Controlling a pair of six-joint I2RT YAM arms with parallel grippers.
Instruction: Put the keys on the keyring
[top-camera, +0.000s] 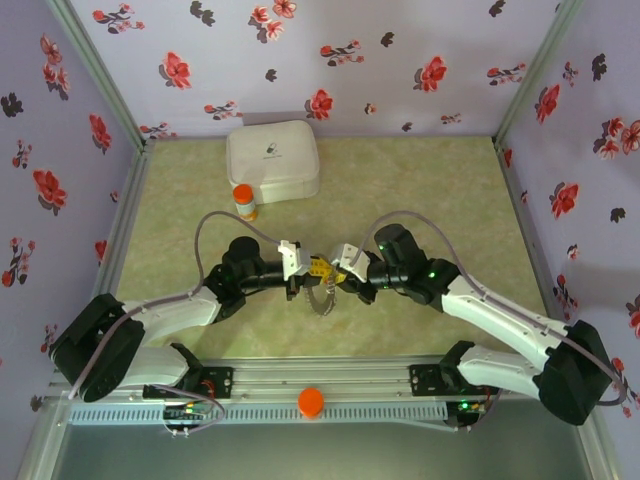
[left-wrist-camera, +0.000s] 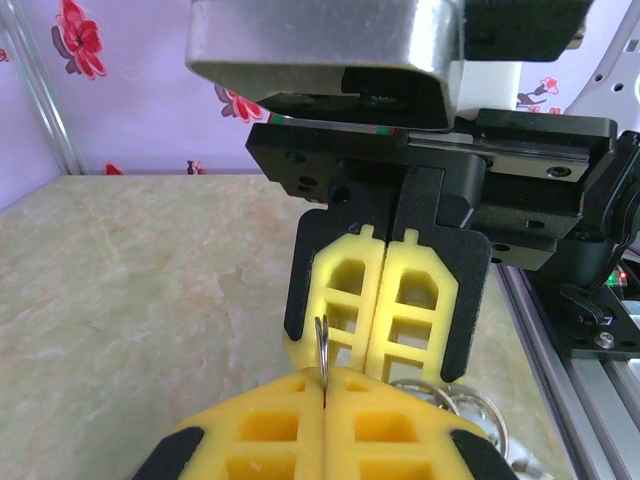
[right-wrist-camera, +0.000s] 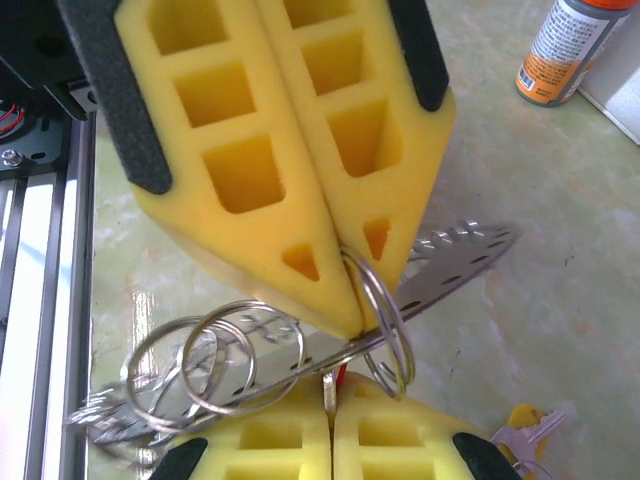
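Holding the keyring (right-wrist-camera: 455, 258) clamped in your left gripper (right-wrist-camera: 358, 318) and apparently the red-tagged key (right-wrist-camera: 341, 376) pinched in your right gripper (right-wrist-camera: 330, 398), you are mid-threading; next, steer the key's eye onto the ring.

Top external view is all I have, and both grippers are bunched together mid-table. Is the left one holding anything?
Observer: Yes, the left gripper is shut on a thin wire ring, plain in its wrist view.
Operator: And the right one?
Observer: The right gripper is shut too. Something red shows at its tips, too hidden to name.
Operator: Any key lying loose?
Observer: One yellow-headed key lies on the table close beside that gripper.
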